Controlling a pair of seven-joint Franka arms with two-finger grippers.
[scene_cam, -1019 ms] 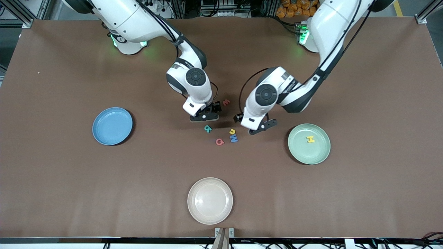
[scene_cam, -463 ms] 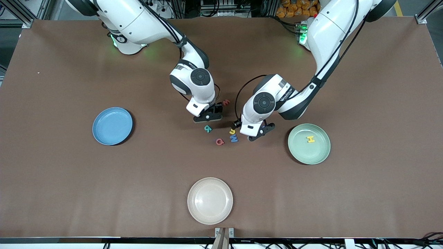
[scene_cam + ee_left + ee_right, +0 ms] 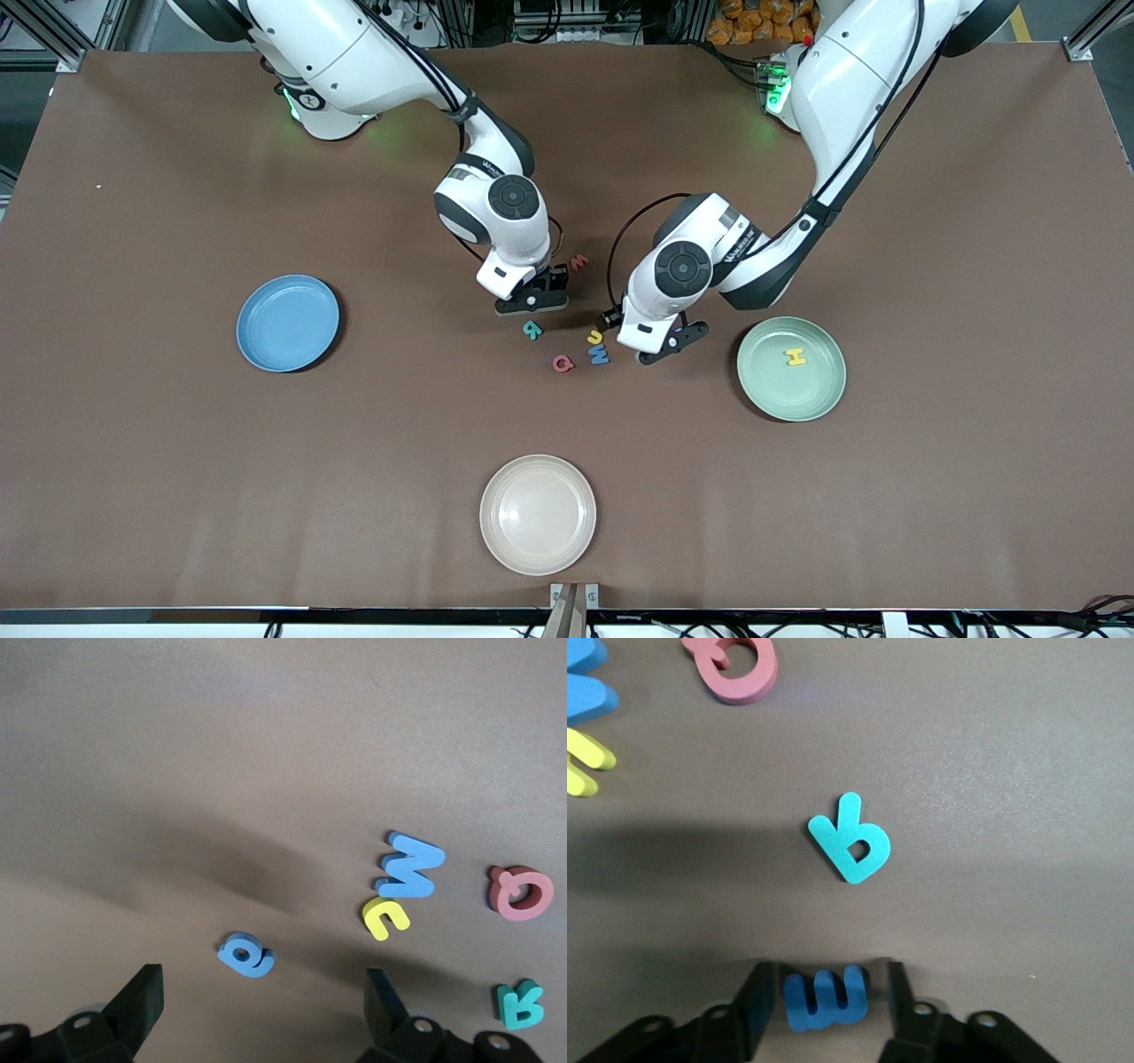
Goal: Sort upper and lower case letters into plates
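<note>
Fingers of right gripper (image 3: 826, 1005) narrowed since a second ago, now flanking blue letter (image 3: 824, 999), grip unconfirmed. Left gripper (image 3: 261, 1014) wide open, empty, over small blue letter (image 3: 245, 954). Pickup likely next.

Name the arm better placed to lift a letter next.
Right. The right gripper already brackets a blue letter; the left gripper hangs open above a small blue letter.

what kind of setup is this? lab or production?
Likely a robotics lab bench. A brown-covered table with aluminium framing at its edges, cabling along the robots' side, and toy foam letters with plastic plates as props.
</note>
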